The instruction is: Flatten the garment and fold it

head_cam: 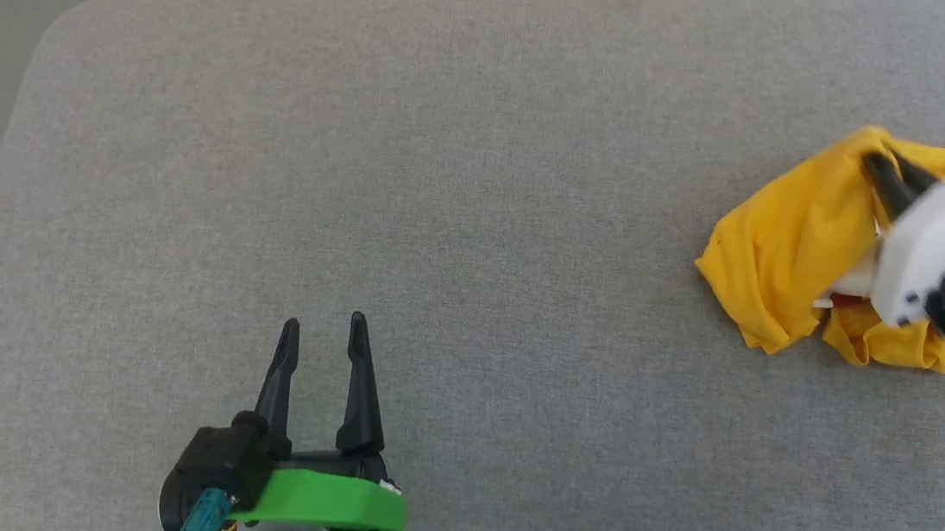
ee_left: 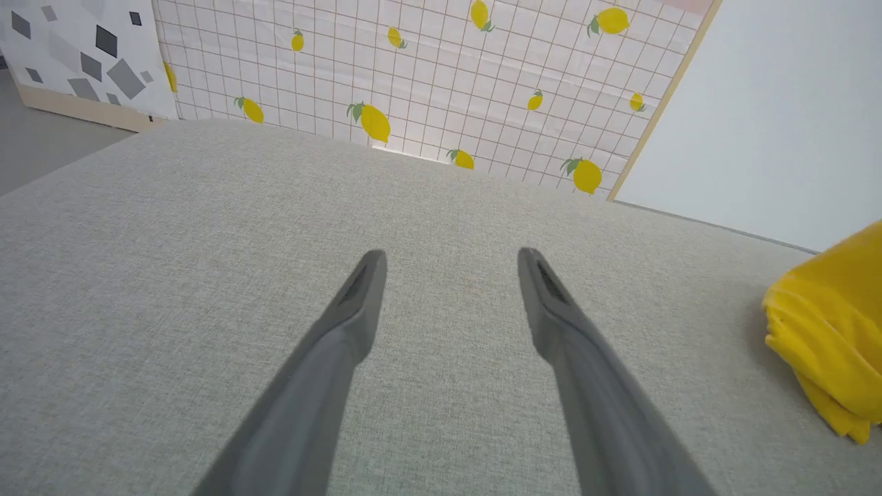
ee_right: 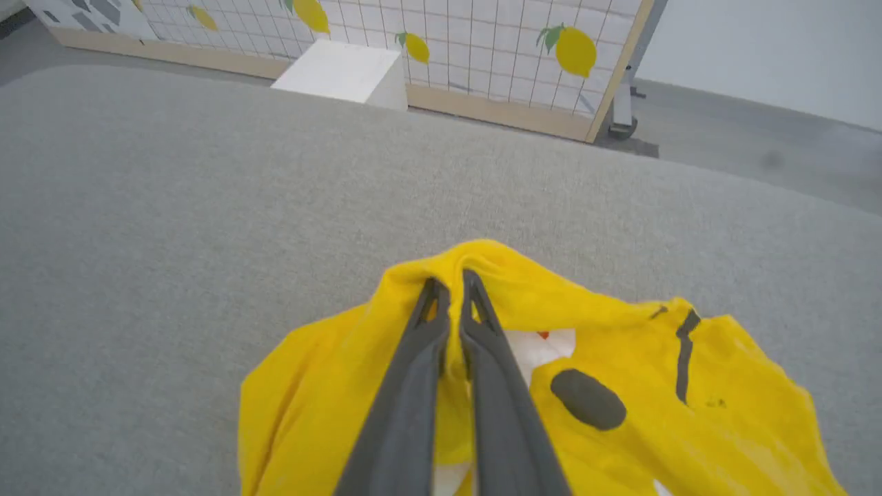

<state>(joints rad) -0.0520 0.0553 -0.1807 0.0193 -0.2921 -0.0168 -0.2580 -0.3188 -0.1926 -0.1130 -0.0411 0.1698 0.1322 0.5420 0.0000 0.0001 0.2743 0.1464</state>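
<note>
The garment (head_cam: 792, 248), a bright yellow T-shirt, lies crumpled in a heap at the right side of the grey padded table (head_cam: 446, 173). In the right wrist view the garment (ee_right: 620, 372) shows a black oval, a black stripe and a white patch with a red spot. My right gripper (ee_right: 451, 281) is shut on a raised fold at the heap's far edge, and in the head view the right gripper (head_cam: 885, 161) sits over the heap's top. My left gripper (head_cam: 322, 325) stands open at the lower left, well away from the shirt; the left gripper (ee_left: 451, 258) holds nothing.
A white box (ee_right: 344, 72) stands on the floor beyond the table's far edge, before a lemon-print panel (ee_left: 427, 76). A yellow edge of the shirt (ee_left: 830, 331) shows at the right of the left wrist view. The table's far left corner is rounded.
</note>
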